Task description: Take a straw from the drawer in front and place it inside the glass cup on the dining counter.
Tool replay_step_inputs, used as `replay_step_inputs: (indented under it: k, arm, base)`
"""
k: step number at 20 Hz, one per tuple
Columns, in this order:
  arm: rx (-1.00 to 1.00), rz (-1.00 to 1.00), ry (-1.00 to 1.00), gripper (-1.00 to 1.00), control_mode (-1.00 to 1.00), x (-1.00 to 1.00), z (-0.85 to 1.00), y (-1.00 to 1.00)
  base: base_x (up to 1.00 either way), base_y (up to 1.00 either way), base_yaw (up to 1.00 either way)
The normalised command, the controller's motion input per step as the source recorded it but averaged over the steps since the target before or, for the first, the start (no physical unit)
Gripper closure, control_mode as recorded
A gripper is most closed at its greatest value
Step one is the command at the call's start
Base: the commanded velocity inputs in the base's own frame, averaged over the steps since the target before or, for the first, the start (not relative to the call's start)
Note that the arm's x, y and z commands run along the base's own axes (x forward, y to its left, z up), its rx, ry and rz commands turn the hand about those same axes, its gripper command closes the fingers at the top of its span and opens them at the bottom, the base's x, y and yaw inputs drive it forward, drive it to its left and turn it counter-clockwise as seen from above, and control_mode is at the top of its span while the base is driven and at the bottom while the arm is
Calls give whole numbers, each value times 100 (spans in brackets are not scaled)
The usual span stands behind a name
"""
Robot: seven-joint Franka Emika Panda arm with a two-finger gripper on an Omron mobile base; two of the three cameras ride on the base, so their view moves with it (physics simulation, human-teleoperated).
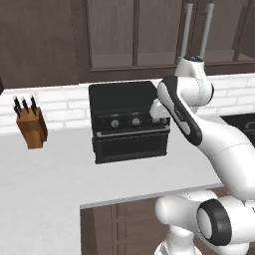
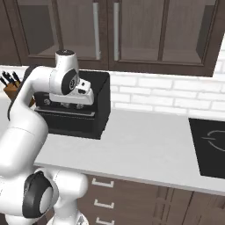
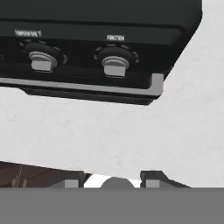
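Gripper (image 3: 109,181) hovers above the white counter (image 1: 50,169) just in front of the black oven (image 1: 129,122), fingers parted with nothing between them. Dark-brown drawer fronts (image 2: 110,193) sit closed below the counter edge; which one is the task's drawer cannot be told

Arm (image 1: 185,117) hides oven (image 1: 128,119) right end. Oven cut by hand view's top edge. Knife block (image 2: 11,85) half behind arm. Cooktop (image 2: 210,147) cut by right edge. Tool (image 3: 113,180) tips barely visible.

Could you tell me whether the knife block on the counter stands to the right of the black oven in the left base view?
No, the knife block stands well left of the black oven on the white counter.
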Motion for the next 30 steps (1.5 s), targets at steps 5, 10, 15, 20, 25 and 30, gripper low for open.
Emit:
replay_step_inputs:
  k: [5,10,15,20,25,30]
  arm:
    - [0,0,-1,-100,100,-3,0,0]
    - [0,0,0,-100,100,0,0,0]
    - [0,0,0,-100,100,0,0,0]
    - [0,0,0,-100,100,0,0,0]
    - [0,0,0,-100,100,0,0,0]
    - [0,0,0,-100,100,0,0,0]
  base:
    - [-17,1,0]
    - [-64,-2,4]
    - [-42,-48,35]
    - [0,-73,61]
    - [0,-79,65]
    - [-17,-84,63]
